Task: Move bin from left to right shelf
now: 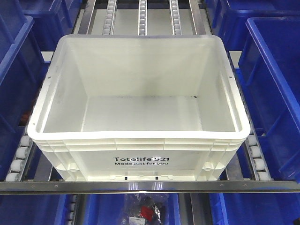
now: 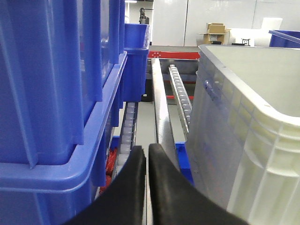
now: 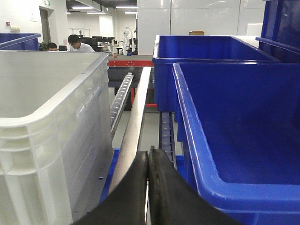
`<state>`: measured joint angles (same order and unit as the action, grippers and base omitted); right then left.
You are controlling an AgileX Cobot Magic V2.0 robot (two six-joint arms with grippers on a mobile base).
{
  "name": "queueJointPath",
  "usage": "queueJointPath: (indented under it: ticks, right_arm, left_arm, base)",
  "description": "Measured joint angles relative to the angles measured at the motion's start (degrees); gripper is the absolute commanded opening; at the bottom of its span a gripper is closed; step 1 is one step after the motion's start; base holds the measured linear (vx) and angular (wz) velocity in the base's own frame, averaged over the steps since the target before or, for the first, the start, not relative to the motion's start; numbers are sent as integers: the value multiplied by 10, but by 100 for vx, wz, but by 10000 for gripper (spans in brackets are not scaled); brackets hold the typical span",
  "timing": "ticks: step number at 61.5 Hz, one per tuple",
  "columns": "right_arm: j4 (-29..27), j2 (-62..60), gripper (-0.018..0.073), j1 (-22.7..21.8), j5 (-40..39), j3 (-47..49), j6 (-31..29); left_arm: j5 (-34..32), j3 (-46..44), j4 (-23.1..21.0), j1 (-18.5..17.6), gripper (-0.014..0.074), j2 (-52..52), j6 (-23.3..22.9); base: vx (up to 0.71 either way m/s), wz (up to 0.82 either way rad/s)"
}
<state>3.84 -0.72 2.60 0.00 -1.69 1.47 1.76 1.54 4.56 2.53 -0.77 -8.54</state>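
Observation:
The bin (image 1: pixel 140 159) is a large white empty crate with black "Totelife 521" print on its near side. It sits on the roller shelf, close behind the front rail. Only a dark tip of my right gripper shows in the front view, at the bottom right corner. In the left wrist view my left gripper (image 2: pixel 146 149) is shut with nothing in it, in front of the gap along the bin's (image 2: pixel 243 140) left wall. In the right wrist view my right gripper (image 3: pixel 148 152) is shut and empty, in front of the gap along the bin's (image 3: pixel 47 140) right wall.
Blue bins stand close on both sides, left (image 1: pixel 14 70) and right (image 1: pixel 276 93). Roller tracks (image 1: pixel 109 18) run back behind the white crate. A metal front rail (image 1: pixel 150 186) crosses below it. A lower blue bin holds red and black items (image 1: pixel 145 211).

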Motion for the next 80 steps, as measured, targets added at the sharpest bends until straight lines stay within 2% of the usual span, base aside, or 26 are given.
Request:
queueJointPath:
  ticks: [13, 23, 39, 49, 61, 73, 80]
  right_arm:
    - [0, 0, -9, 0, 0, 0, -1]
    - [0, 0, -9, 0, -43, 4, -2]
    - [2, 10, -9, 0, 55, 160, -10]
    - [2, 75, -9, 0, 120, 263, -25]
    - [1, 172, -9, 0, 179, 337, -29]
    - [-4, 244, -9, 0, 252, 343, -29]
    - [-6, 272, -9, 0, 290, 343, -29]
  left_arm:
    - [-1, 0, 0, 0, 3, 0, 0]
    - [-33, -15, 0, 0, 3, 0, 1]
    - [-34, -174, 0, 0, 3, 0, 1]
    - [42, -300, 0, 0, 3, 40, 1]
    - [196, -418, 0, 0, 3, 137, 1]
    - [299, -421, 0, 0, 3, 187, 2]
    - [335, -406, -1, 0, 3, 190, 2]
  base:
    - [0, 0]
    - [0, 0]
    - [0, 0]
    - [0, 0]
    - [0, 0]
    - [0, 0]
    - [0, 0]
